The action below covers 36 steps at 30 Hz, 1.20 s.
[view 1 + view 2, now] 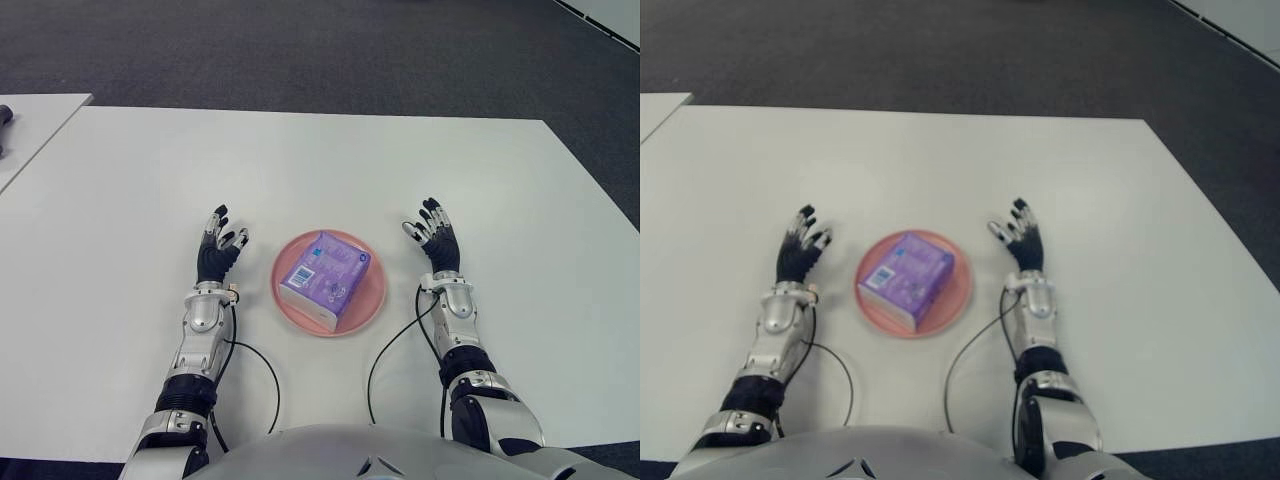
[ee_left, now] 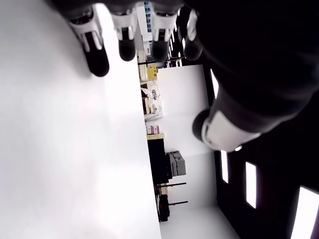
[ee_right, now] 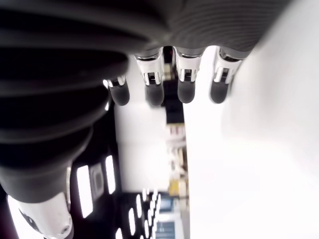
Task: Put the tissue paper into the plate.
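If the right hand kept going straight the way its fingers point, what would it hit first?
Probably nothing: the right hand, open and empty beside the plate, points away from the robot over bare white table. That line looks free up to the far edge, though its height above the surface is unclear.

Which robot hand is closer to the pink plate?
Neither clearly: the left robot hand and right robot hand flank the plate about equally, both open; the tissue pack lies in it.
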Each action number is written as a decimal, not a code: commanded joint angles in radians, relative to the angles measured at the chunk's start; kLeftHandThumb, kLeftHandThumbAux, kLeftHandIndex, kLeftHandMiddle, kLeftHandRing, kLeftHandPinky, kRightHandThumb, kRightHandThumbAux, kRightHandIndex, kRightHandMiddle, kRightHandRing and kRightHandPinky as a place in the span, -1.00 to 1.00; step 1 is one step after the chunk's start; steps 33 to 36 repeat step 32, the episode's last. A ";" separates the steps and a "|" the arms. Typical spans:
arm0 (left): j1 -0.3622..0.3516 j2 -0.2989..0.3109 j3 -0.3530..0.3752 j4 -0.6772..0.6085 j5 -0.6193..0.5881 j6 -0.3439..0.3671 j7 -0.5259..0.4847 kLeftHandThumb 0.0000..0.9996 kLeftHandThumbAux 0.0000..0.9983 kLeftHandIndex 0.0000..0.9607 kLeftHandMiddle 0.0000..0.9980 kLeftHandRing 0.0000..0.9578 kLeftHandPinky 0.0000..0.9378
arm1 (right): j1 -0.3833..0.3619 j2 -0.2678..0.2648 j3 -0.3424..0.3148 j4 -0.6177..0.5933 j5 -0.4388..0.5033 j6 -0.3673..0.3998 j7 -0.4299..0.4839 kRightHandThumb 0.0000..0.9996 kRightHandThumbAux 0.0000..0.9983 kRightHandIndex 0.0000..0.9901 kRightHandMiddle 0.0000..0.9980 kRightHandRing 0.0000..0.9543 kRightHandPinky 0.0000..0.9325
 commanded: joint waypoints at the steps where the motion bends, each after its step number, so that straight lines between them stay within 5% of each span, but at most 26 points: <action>1: 0.018 0.003 -0.003 0.008 -0.005 0.019 -0.021 -1.00 0.41 -1.00 -1.00 -1.00 -1.00 | 0.064 -0.007 0.024 -0.019 -0.019 0.005 0.013 -0.77 0.46 -1.00 -1.00 -1.00 -1.00; 24: 0.028 0.002 -0.005 -0.027 0.004 0.059 -0.020 -1.00 0.42 -1.00 -1.00 -1.00 -1.00 | 0.187 -0.026 0.059 -0.210 0.025 0.070 0.076 -0.93 0.34 -1.00 -1.00 -1.00 -1.00; 36: 0.026 0.002 -0.002 -0.030 -0.001 0.068 -0.023 -1.00 0.41 -1.00 -1.00 -1.00 -1.00 | 0.200 -0.037 0.040 -0.130 0.048 0.028 0.136 -0.92 0.26 -1.00 -1.00 -1.00 -1.00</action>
